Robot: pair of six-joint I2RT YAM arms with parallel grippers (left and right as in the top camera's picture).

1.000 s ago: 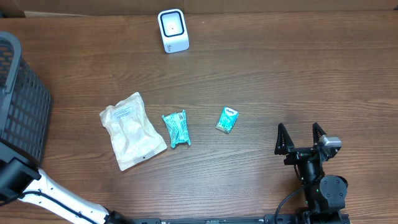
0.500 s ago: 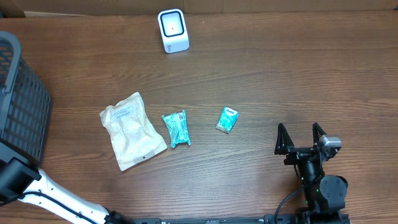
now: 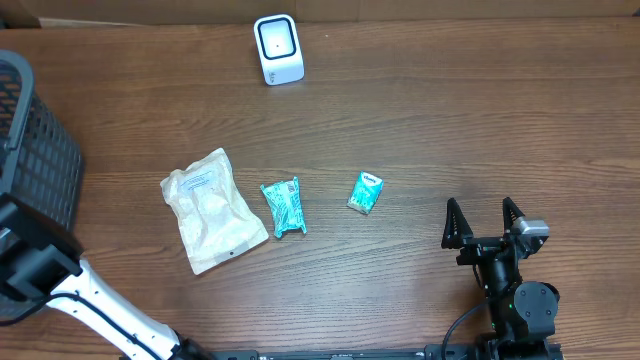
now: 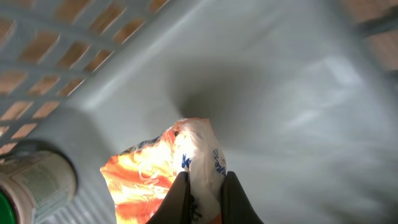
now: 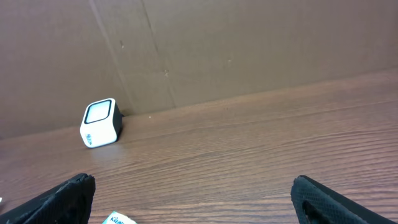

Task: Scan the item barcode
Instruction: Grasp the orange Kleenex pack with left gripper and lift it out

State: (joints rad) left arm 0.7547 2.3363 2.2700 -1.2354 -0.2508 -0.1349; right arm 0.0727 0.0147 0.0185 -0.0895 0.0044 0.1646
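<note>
A packet (image 4: pixel 144 179) is being gripped by the left pincer (image 4: pixel 204 183), its fingers clamped tight on it, inside the basket (image 4: pixel 280 93) and near a container (image 4: pixel 37 180). The right pincer (image 3: pixel 480 212) is being held over the counter (image 3: pixel 450 100), spread wide and gripping nothing, with the scanner (image 3: pixel 278 49) standing far beyond.

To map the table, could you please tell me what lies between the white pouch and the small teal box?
A crinkled teal packet lies between the white pouch and the small teal box; the overhead view shows it.
</note>
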